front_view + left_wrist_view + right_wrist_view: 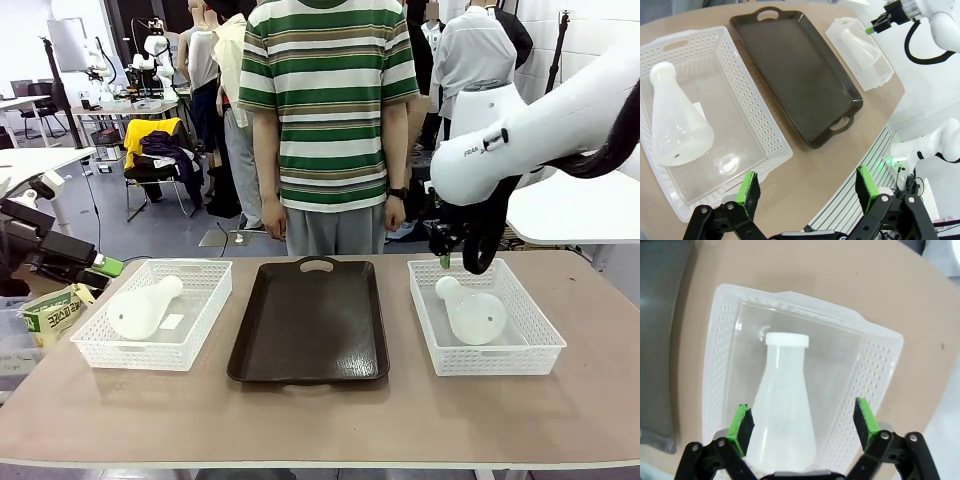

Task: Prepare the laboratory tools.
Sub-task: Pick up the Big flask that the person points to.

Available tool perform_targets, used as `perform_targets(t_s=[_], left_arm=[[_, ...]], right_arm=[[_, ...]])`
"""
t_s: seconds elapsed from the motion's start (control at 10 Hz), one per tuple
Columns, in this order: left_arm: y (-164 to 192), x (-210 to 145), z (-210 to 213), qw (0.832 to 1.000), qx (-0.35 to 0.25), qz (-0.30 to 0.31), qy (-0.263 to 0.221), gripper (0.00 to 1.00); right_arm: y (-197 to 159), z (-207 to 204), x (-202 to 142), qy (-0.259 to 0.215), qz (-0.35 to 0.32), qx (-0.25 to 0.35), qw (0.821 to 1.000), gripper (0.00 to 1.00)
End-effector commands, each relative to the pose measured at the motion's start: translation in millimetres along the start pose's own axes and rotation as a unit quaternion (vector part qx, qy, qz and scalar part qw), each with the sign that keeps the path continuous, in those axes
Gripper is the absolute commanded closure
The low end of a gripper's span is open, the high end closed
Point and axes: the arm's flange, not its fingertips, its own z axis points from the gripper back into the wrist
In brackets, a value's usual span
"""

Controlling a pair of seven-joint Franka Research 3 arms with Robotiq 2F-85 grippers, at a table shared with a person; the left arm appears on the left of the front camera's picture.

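Right claw [444,262] open above the right flask [784,400]; left claw [806,186] open too.
Your right claw hangs with fingers spread over the right flask, which lies on its side in the right lattice basket [500,362]; your left claw hovers by the bench's [320,420] left edge; the left flask [143,308] lies in the left lattice basket [150,357]; a dark brown tray [310,320] sits between the baskets.

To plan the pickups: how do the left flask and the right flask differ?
The left flask lies in the left basket, the right flask in the right basket. Seen from the front, the left flask's neck points far-right, the right flask's far-left. The open right gripper hangs over the right flask; the open left gripper is well apart from the left flask. Both lie on their sides.
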Motion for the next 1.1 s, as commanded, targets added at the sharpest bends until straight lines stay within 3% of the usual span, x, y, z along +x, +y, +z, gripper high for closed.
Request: perform_targets(t_s=[0.0,0.2,0.5,1.0], left_arm=[[2,0,0,1.000,-0.007,-0.007,-0.009,0.00],[2,0,0,1.000,-0.007,-0.007,-0.009,0.00],[2,0,0,1.000,-0.007,-0.007,-0.009,0.00],[2,0,0,1.000,-0.007,-0.007,-0.009,0.00]], right_arm=[[0,-12,16,0.014,-0.041,0.050,0.998,0.00],[-7,-21,16,0.024,-0.056,0.092,0.994,0.00],[-15,-43,18,0.045,-0.061,0.098,0.992,0.00],[-8,-76,16,0.047,-0.032,0.034,0.998,0.00]])
